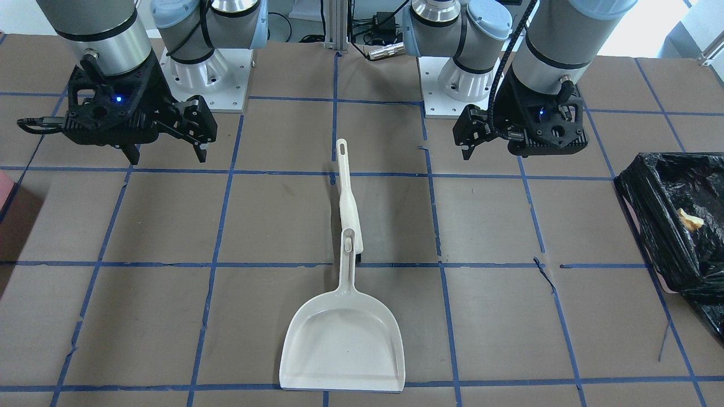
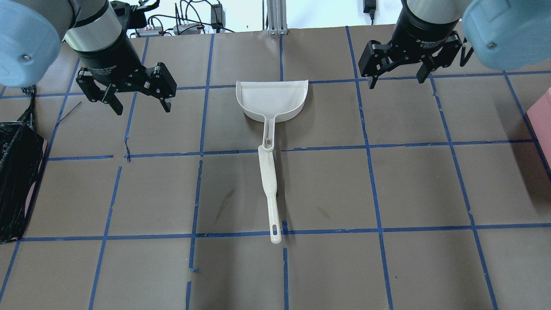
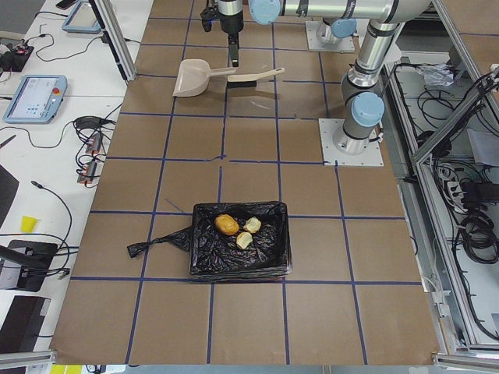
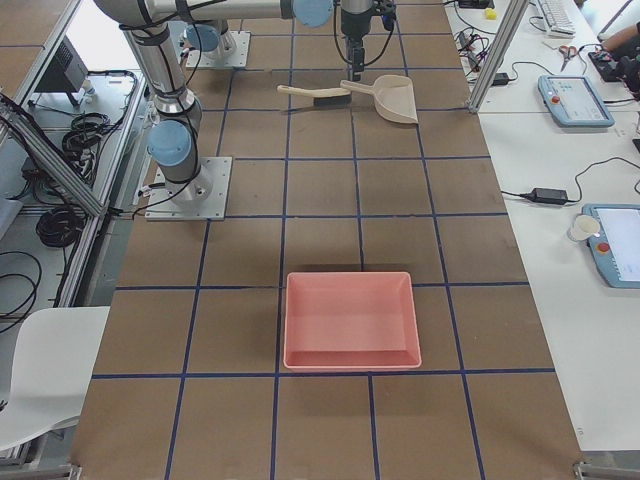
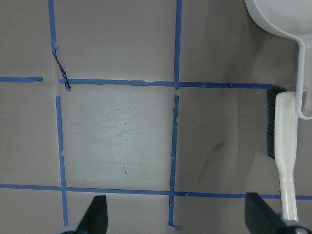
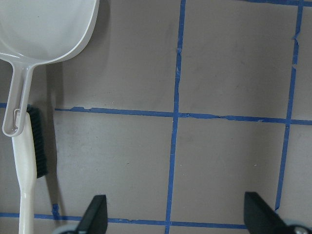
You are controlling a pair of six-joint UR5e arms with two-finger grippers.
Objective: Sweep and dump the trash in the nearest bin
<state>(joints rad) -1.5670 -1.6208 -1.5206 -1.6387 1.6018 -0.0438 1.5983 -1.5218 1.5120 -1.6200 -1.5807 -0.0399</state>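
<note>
The white lettering on my gripper bodies is too blurred to read. The trash [image 3: 227, 224] lies in the bin [image 2: 17, 172], well apart from my left gripper [image 2: 142, 108], whose jaws are spread and hold nothing. The dustpan [image 2: 273, 97] lies midway, and my right gripper [image 2: 397, 82] is likewise spread.

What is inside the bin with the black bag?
The bin holds a tan-brown lump, one pale chunk and a second pale chunk. Whatever may lie under them is covered.

Brown table [image 2: 413, 189], blue tape grid [image 2: 368, 147], cream dustpan [image 2: 272, 100] and brush [image 2: 267, 181], black bristles [image 5: 270, 122], black bin [image 3: 240, 207], tan-yellow trash [image 3: 227, 224], pink tray [image 4: 350, 325]
</note>
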